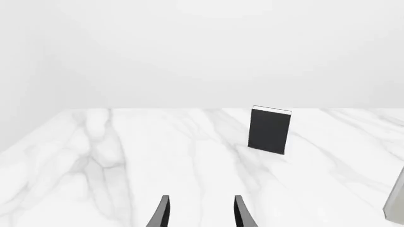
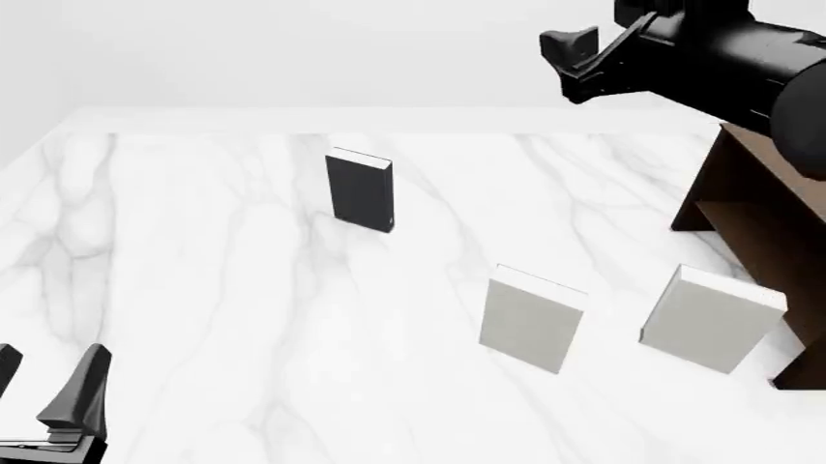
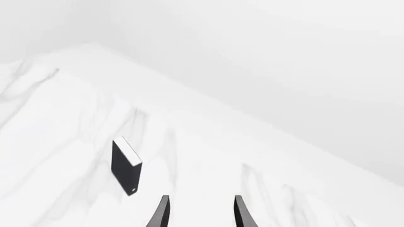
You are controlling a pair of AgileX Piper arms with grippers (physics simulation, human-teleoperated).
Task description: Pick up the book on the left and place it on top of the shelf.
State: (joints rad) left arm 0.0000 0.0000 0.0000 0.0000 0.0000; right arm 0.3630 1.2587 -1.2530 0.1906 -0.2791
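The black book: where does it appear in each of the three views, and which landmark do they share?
Front view: the black book stands upright, left of centre, beyond both grey books.
Left wrist view: it stands ahead of the left hand.
Right wrist view: it stands below, beyond the right hand.
Shared landmark: the marble table.

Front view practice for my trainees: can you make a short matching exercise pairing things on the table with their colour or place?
Things:
1. book
2. shelf
3. left gripper
4. nearer pale book

Descriptions:
A. dark brown, at the table's right edge
B. grey-white, upright
C. black cover, upright, farthest back
D. open, at the table's near left

Pairs: 1-C, 2-A, 3-D, 4-B
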